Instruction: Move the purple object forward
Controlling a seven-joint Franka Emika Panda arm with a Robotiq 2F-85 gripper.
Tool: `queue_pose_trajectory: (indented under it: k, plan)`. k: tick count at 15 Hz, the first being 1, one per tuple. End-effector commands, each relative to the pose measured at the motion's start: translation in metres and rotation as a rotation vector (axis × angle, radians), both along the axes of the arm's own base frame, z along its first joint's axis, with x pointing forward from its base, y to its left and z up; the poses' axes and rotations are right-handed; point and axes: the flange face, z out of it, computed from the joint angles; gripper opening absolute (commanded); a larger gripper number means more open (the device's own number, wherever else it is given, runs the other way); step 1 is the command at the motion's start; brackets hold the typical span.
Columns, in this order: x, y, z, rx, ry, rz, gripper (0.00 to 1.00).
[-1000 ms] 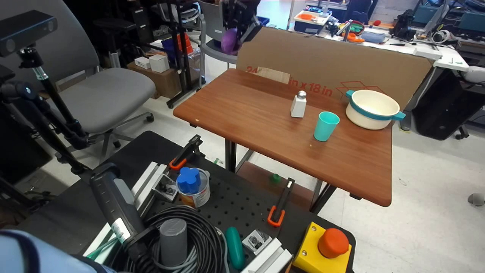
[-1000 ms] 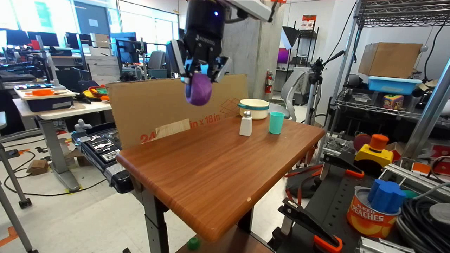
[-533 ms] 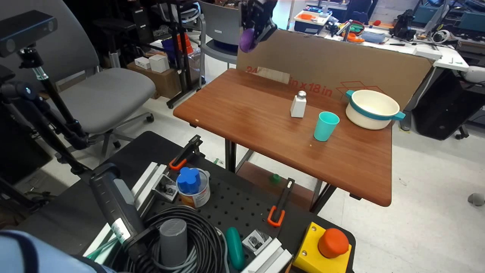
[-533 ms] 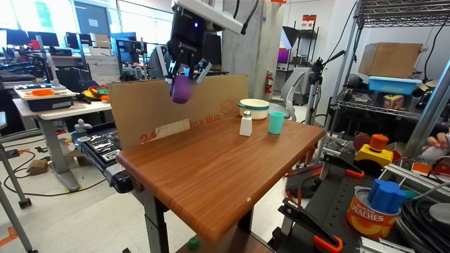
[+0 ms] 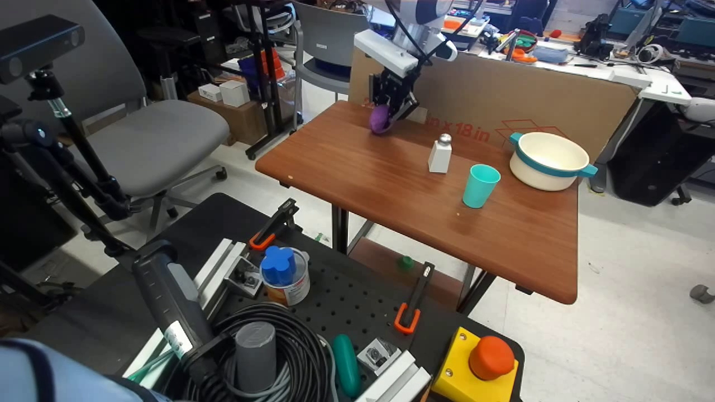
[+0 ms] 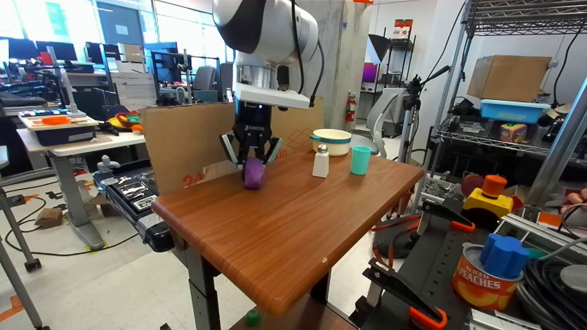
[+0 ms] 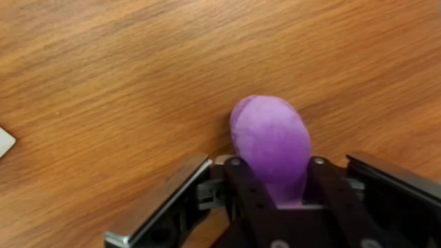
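The purple object [image 5: 380, 119] is a rounded purple lump at the far end of the brown wooden table [image 5: 346, 159], beside the cardboard. It also shows in an exterior view [image 6: 254, 174] and in the wrist view [image 7: 270, 137]. My gripper [image 6: 253, 164] points down with its fingers on both sides of the purple object and pressed against it; the wrist view shows the fingers [image 7: 277, 162] around its upper part. The lump is at or just above the table top; I cannot tell whether it touches. Its top is partly hidden by the fingers.
A white bottle with a metal cap [image 5: 440, 155], a teal cup [image 5: 480, 187] and a cream pot with teal handles [image 5: 542, 167] stand on the table. A cardboard sheet [image 6: 183, 146] stands along the table's edge. A white corner [image 7: 5, 142] shows in the wrist view.
My gripper has come down from well above the table to table level with the purple object in it. It first moved sideways, then lowered. The bottle, cup and pot have not moved.
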Motion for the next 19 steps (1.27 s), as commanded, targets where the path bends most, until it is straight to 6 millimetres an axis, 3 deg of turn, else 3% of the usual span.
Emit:
queue_pose_trajectory:
  k: [1,3,6,9,12,15,16,18,19]
  plan:
    - [0.01,0.006,-0.002,-0.061,0.04,0.005,0.5]
    - [0.003,0.011,0.008,-0.092,0.073,0.008,0.56]
    - [-0.021,0.028,0.021,-0.153,0.169,0.021,0.8]
    - [-0.055,0.051,0.057,-0.152,0.233,0.055,0.98]
    - [-0.085,0.063,0.103,-0.141,0.19,0.074,1.0]
    - [-0.114,0.053,0.138,-0.15,0.088,0.111,1.0]
    - [-0.086,0.066,0.12,-0.13,0.152,0.102,1.0]
    - [-0.094,0.063,0.133,-0.13,0.135,0.101,1.0]
    - [-0.092,0.063,0.131,-0.13,0.138,0.101,1.0]
